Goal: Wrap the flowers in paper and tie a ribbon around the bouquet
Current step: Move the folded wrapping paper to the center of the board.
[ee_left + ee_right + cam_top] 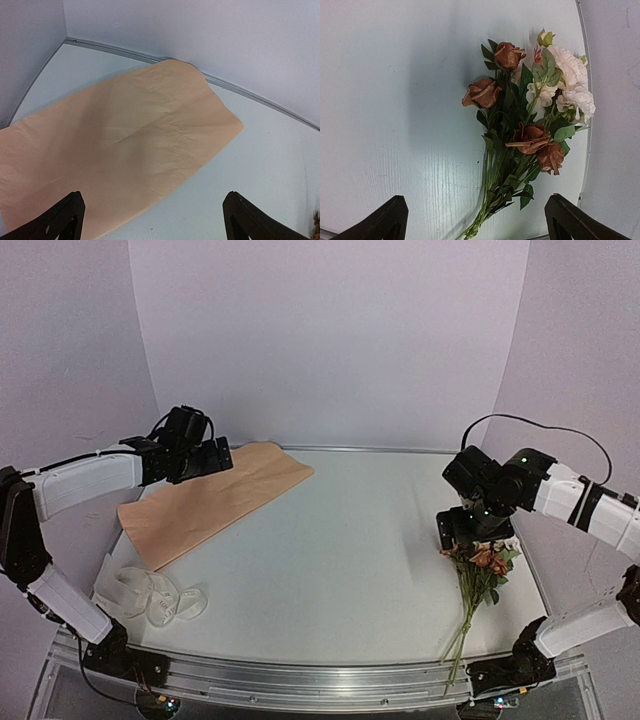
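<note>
The peach-tan paper (215, 502) lies flat at the back left of the table, one corner curling up at the back wall (125, 140). My left gripper (215, 458) hovers above the sheet's far end, open and empty (152, 200). The flowers (485, 565), rust and cream roses on long green stems, lie near the table's right edge with their stems pointing to the front (525, 135). My right gripper (470, 530) hangs just above the rose heads, open and empty (475, 205). The creamy-white ribbon (150, 595) lies in loose loops at the front left. The bouquet is in view.
A metal rail (330, 680) runs along the table's front edge between the arm bases. Pale walls close in the back and both sides. The flowers lie close to the right wall (615, 125).
</note>
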`<action>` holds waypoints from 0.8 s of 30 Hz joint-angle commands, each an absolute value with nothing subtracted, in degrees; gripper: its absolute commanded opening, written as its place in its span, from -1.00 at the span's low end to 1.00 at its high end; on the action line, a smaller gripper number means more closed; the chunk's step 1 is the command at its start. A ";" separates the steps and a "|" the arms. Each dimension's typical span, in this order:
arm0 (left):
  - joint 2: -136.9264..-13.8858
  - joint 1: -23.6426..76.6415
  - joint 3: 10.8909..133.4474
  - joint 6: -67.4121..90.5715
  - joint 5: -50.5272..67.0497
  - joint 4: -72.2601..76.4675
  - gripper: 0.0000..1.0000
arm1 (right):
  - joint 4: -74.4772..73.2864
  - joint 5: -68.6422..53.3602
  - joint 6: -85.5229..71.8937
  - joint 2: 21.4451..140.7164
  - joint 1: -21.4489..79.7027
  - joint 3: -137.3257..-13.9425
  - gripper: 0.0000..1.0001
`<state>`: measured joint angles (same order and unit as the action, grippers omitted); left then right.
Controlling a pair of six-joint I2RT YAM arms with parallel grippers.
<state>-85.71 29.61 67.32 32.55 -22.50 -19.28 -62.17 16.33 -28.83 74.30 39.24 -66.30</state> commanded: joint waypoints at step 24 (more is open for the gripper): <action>-80.88 -5.52 37.37 49.07 -9.26 -7.48 0.97 | -59.47 4.83 -28.24 81.93 39.20 -68.28 0.97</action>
